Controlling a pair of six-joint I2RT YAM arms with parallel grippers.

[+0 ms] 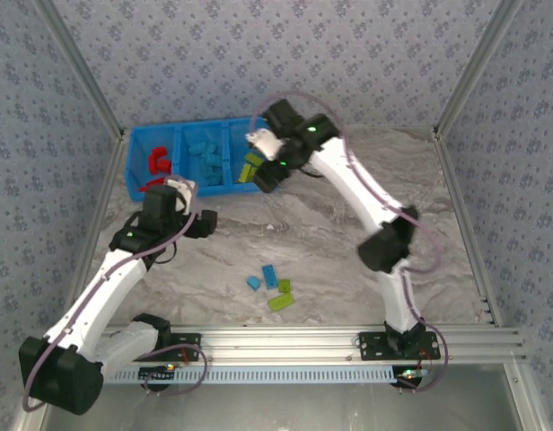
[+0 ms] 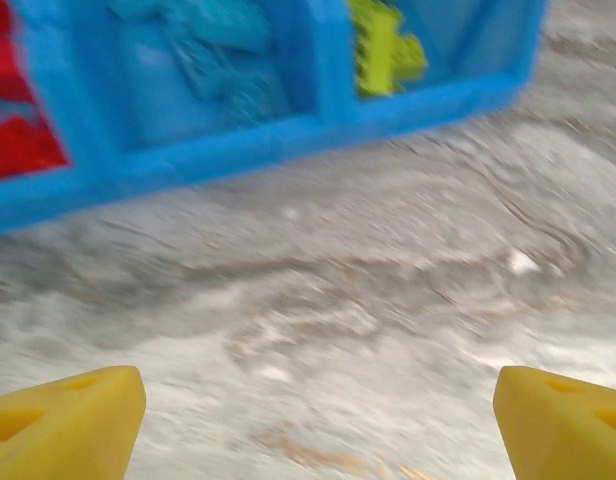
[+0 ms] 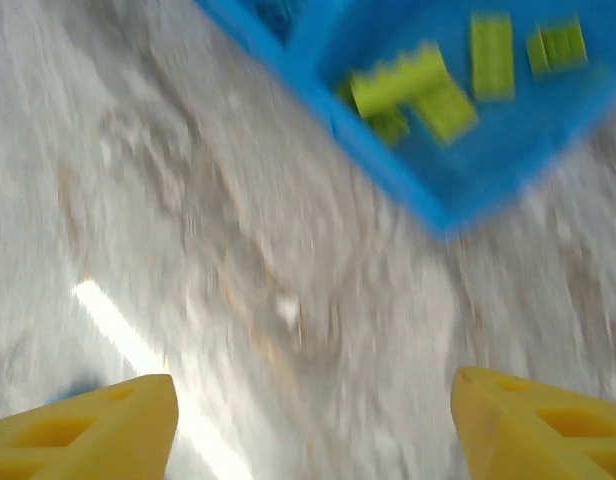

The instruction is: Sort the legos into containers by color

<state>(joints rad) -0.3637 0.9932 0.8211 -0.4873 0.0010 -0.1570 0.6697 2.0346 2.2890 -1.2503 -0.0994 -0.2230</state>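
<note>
Loose on table (image 1: 330, 260): 2 blue legos (image 1: 270, 275), 2 green legos (image 1: 280, 302); 1 bin (image 1: 133, 171) w/ 3 compts (image 1: 180, 153); L gripper (image 2: 308, 420) & R gripper (image 3: 313, 420) both wide apart, empty.

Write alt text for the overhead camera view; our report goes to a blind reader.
The left arm and right arm reach across a marbled table toward a blue bin at its far left, whose three sections hold red, light blue and green bricks. Four loose bricks, two blue and two green, lie near the table's middle front.

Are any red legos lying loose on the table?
No, the loose legos on the table are only blue and green, while the red ones sit inside the bin.
</note>
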